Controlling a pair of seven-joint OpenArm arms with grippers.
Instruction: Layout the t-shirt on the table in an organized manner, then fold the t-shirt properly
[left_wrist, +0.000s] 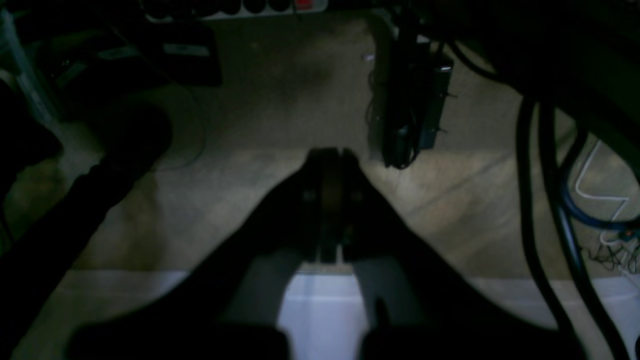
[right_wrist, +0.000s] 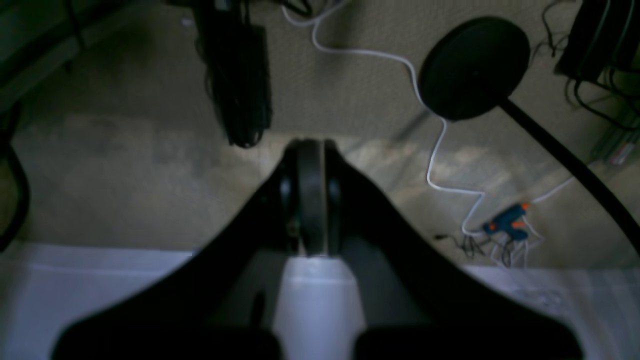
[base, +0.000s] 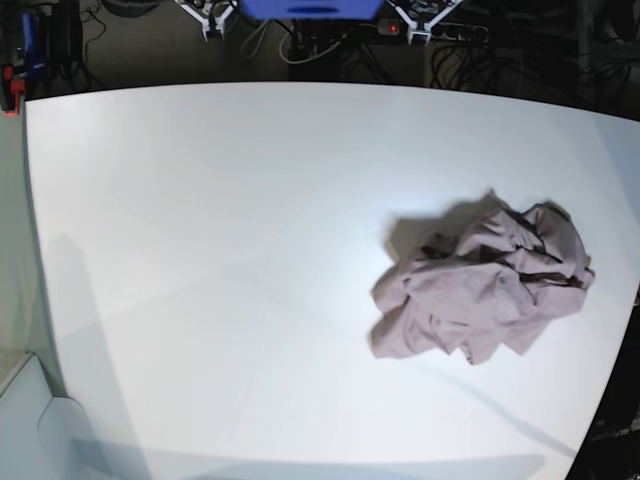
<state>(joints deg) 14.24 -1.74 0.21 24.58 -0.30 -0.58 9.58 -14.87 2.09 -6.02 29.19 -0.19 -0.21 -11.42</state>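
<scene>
T-shirt (base: 482, 287) lying crumpled at approx 3 o'clock on tabletop (base: 200, 250), nr edge. L gripper (left_wrist: 330, 172) and R gripper (right_wrist: 311, 170) both hanging closed, empty, over floor.

black left pincer (left_wrist: 331, 165), black right pincer (right_wrist: 311, 160), rounded dark pads

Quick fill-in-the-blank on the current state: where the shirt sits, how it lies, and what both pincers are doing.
1. The t-shirt lies ____ in a heap, not spread flat.
2. In the base view it sits toward the ____ side of the table.
3. The left pincer is ____ and holds nothing.
4. The right pincer points at the ____, past the table's edge.

Missing words: crumpled; right; shut; floor
</scene>
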